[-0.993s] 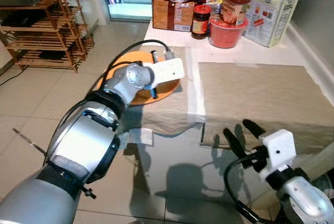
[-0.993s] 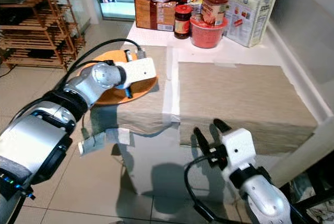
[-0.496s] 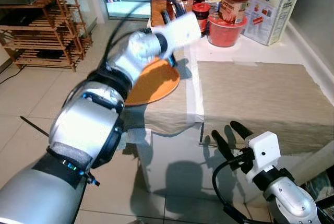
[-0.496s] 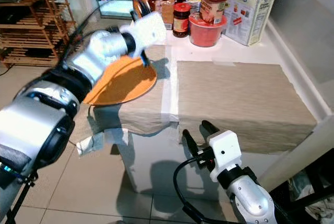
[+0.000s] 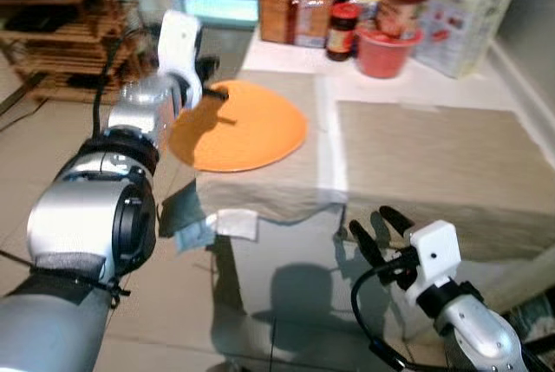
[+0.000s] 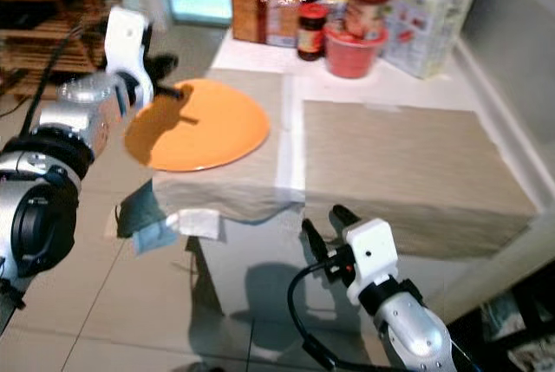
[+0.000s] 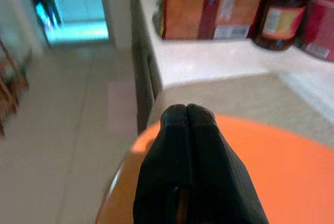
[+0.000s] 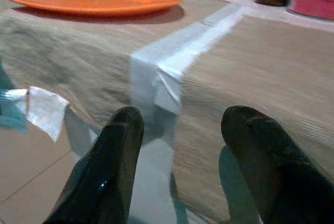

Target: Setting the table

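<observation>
1. The orange plate (image 5: 238, 126) sat on the left beige placemat (image 5: 260, 183), hanging a bit past the table's left edge, at about 10 o'clock from the middle of your head view. Pretty sure that overhang was the thing to fix.
2. Your left gripper (image 5: 214, 91) was in the air, well above the plate's far left part. In the wrist cam the two black fingers (image 7: 194, 172) looked pressed together over the orange surface. They weren't pinching the rim, just closed above the plate, so don't assume you had a grip.
3. Your right gripper (image 6: 319, 231) hung low in front of the table at 4 o'clock, fingers (image 8: 107, 172) spread wide with nothing between them, facing the taped seam (image 8: 172, 62) between the two mats.
4. If I were you I'd have nudged the plate toward 3 o'clock until it sat fully on the mat, slow and flat, because the cloth looked like it could bunch up.
5. Watch the jars and red bowl (image 5: 383, 47) at 12 o'clock; there was room, but don't swing the elbow that way.
6. Right mat (image 5: 434, 159) was bare, so that's probably the next place setting.
</observation>
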Available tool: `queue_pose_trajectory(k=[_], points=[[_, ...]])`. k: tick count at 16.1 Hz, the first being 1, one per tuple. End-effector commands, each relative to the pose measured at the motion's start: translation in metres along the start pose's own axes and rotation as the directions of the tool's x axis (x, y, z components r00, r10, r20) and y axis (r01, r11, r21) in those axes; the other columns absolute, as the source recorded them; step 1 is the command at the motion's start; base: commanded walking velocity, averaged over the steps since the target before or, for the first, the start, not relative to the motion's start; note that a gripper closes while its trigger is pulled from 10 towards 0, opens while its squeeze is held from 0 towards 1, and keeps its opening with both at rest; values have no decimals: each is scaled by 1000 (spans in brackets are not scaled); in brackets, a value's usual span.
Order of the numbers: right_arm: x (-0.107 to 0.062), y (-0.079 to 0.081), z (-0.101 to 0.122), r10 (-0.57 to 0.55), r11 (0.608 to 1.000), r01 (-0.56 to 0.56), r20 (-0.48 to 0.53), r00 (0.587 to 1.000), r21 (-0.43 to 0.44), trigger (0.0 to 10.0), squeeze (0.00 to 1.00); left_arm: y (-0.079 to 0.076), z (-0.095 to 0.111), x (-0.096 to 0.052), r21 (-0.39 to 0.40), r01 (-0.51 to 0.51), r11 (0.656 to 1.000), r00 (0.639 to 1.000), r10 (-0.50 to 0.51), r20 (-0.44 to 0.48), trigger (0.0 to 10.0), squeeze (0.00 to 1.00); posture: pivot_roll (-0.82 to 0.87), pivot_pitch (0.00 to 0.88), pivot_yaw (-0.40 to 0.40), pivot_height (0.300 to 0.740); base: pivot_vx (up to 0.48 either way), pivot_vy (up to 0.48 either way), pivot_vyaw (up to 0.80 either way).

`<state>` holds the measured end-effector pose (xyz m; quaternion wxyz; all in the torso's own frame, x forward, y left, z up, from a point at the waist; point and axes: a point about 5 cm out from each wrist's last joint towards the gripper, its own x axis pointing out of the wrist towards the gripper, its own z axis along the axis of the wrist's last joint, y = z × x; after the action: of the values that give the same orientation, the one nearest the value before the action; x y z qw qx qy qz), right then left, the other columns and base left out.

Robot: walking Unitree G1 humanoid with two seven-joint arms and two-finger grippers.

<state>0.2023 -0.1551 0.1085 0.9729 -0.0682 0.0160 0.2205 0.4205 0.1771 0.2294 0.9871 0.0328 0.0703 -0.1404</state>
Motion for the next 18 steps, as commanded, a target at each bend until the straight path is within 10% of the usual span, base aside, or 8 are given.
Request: queue_pose_trajectory(k=[1,18], points=[[3,1,-1,16,1000,-15,-4,1000,15,10000,0,-5,-4,1,-6,30,1000,999,-30,-26,10000,0,-16,18,10,740,0,0,0],[13,0,2,30,999,-30,12,999,29,10000,0,-36,-48,4,152,236,960,937,-183,-297,10000,0,-23,0,14,740,0,0,0]])
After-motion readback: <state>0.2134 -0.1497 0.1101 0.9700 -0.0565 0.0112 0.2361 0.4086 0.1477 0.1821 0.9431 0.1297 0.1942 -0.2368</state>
